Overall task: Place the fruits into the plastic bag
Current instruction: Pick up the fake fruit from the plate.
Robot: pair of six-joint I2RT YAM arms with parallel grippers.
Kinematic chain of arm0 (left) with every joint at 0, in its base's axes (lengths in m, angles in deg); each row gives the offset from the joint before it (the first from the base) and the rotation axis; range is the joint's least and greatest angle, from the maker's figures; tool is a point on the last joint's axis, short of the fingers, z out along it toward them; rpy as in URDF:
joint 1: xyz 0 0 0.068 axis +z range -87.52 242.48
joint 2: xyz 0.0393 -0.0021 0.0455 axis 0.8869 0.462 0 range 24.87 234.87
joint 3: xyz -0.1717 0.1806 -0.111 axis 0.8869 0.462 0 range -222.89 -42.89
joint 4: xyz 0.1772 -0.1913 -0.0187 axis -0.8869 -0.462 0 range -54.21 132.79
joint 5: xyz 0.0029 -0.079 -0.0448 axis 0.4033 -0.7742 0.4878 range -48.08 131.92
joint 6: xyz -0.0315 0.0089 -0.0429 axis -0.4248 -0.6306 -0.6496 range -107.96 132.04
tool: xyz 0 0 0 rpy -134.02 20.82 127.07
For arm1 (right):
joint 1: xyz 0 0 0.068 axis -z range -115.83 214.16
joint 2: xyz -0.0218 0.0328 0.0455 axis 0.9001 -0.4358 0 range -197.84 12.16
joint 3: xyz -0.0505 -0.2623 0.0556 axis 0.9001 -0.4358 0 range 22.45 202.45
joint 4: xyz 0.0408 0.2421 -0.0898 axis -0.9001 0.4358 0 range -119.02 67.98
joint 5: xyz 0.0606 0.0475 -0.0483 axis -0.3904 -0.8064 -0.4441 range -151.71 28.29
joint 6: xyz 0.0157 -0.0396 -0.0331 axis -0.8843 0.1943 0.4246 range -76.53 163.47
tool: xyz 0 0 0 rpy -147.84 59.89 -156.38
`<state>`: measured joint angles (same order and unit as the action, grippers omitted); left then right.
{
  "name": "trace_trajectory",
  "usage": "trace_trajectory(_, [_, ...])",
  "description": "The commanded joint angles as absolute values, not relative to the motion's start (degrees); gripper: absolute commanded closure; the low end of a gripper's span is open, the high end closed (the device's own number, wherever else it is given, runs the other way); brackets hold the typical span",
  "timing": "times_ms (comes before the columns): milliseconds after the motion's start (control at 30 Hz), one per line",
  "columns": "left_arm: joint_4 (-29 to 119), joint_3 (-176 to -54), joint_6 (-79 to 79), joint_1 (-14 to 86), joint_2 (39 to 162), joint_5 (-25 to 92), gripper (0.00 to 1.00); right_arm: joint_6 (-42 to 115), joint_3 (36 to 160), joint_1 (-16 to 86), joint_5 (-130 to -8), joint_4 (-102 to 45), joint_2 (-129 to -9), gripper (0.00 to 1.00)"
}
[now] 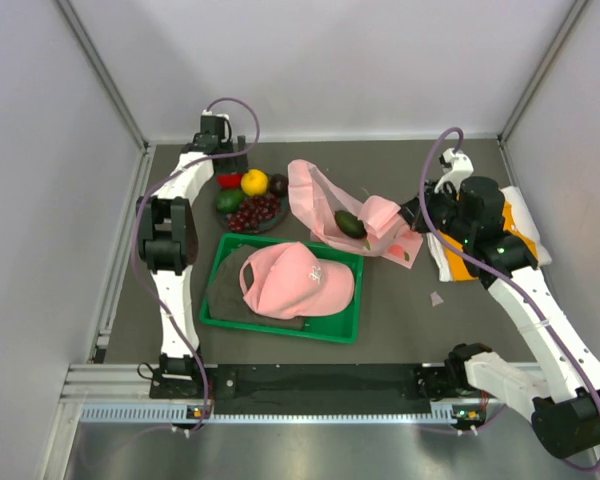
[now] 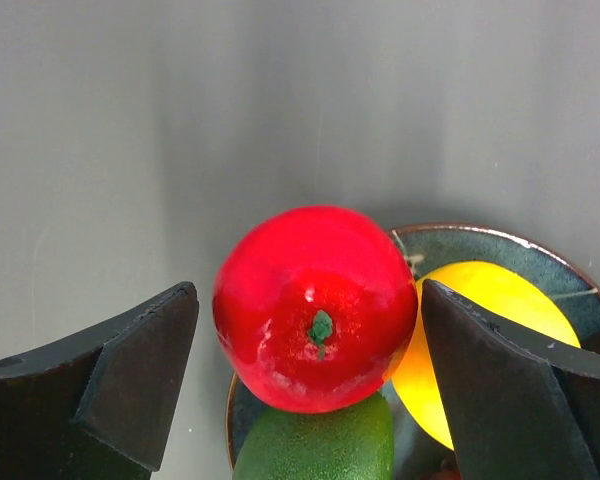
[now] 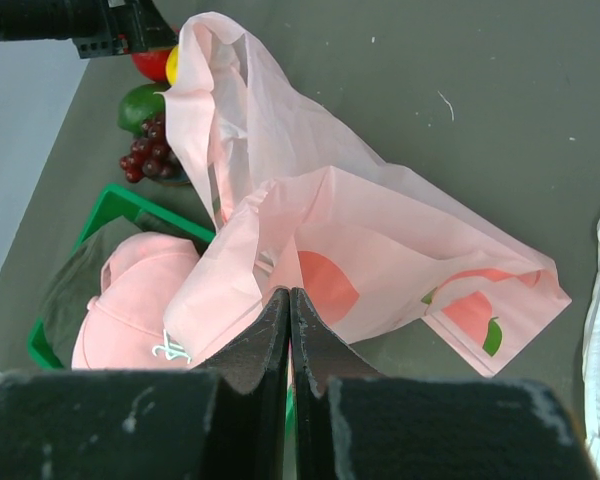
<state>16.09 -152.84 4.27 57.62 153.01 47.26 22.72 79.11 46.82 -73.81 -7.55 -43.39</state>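
Note:
The fruits lie on a dark plate at the back left: a red round fruit, a yellow citrus, a green avocado, dark red grapes and a dark brown fruit. My left gripper is open. In the left wrist view its fingers stand on either side of the red fruit without touching it, with the citrus and avocado beside it. The pink plastic bag lies mid-table with another avocado in its mouth. My right gripper is shut on a fold of the bag.
A green tray in front of the fruits holds a pink cap on a dark cloth. An orange and white cloth lies under my right arm. A small scrap lies on the table. Walls close in the back and both sides.

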Motion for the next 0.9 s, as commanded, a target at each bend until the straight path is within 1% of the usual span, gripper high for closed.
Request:
trace_trajectory(0, [15.55,-155.39,4.3,57.65,153.81,45.96,0.03,22.64,80.11,47.11,-74.01,-7.93,-41.98,1.0])
trace_trajectory(267, [14.23,-157.32,4.3,57.82,155.74,46.23,0.04,22.64,80.11,47.12,-74.01,-7.75,-41.8,1.0])
trace_trajectory(633, [13.61,-158.55,4.74,57.91,156.45,47.1,0.12,22.46,80.02,47.11,-74.1,-8.1,-41.98,1.0])
trace_trajectory(667, [13.61,-158.55,4.83,57.91,156.45,47.28,0.17,22.38,80.02,47.11,-74.1,-8.19,-42.06,1.0])
trace_trajectory(867, [13.35,-158.64,5.62,57.91,156.1,49.74,0.28,22.29,79.93,47.2,-74.19,-8.28,-42.24,1.0])
